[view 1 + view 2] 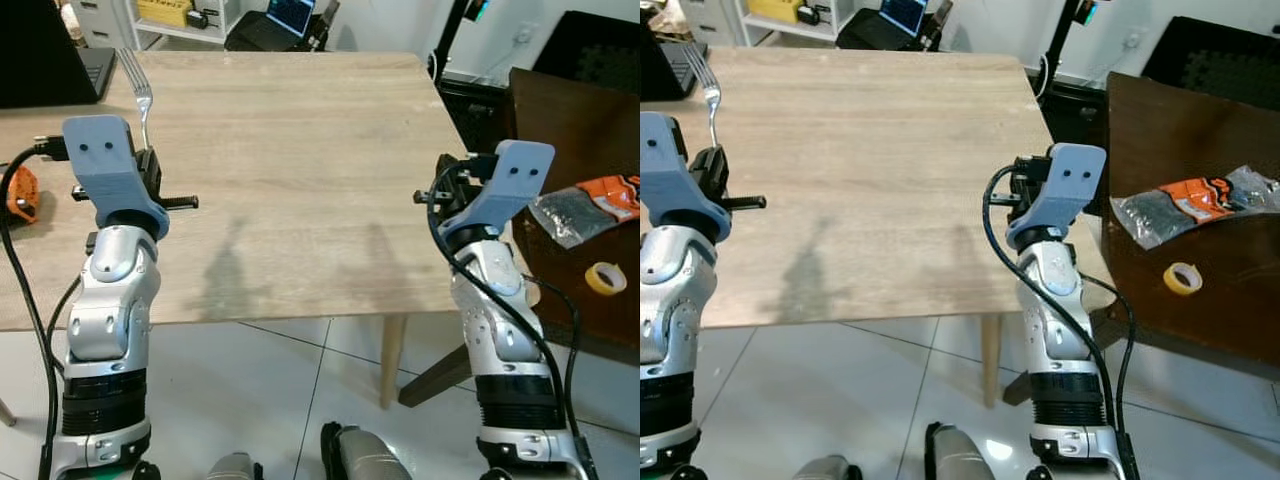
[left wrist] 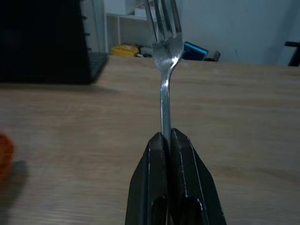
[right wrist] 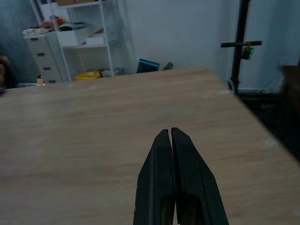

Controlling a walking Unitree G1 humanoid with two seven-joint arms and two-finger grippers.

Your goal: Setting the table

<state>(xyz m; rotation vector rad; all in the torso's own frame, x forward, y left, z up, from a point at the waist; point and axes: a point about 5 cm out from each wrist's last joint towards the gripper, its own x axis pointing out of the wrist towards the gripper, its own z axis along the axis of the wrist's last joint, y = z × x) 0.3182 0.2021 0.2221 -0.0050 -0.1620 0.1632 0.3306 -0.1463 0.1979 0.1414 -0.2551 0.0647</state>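
Silver fork (image 2: 165,70), black claw fingers (image 2: 154,183), pale wood-grain table (image 1: 300,150).

silver metal fork (image 2: 164,70), four tines, pinched by its handle between the closed black fingers of the left gripper (image 2: 169,140). held above the pale wooden table (image 1: 300,150) near its left side, handle level with the fingers, tines pointing away from the robot toward the far edge. polished neck catching the light; lower handle hidden inside the grip.
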